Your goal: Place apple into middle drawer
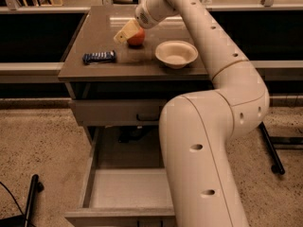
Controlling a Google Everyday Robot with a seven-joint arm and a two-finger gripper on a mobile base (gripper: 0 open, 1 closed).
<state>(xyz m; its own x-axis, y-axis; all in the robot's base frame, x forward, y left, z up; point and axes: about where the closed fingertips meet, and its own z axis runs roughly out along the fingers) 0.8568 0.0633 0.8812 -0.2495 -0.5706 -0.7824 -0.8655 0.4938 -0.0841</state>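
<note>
The red-orange apple (137, 39) sits on the brown counter top (94, 30), near the middle. My gripper (125, 34) is right at the apple, reaching down from the upper right and covering its top left side. The middle drawer (128, 189) is pulled out below the counter, with its grey floor bare. My large white arm hides the drawer's right part.
A cream bowl (176, 54) stands right of the apple. A blue snack bar (99, 56) lies to its left near the counter's front edge. The upper drawer front (109, 112) with its black handle (147, 117) is closed. A black stand (31, 193) is on the floor at lower left.
</note>
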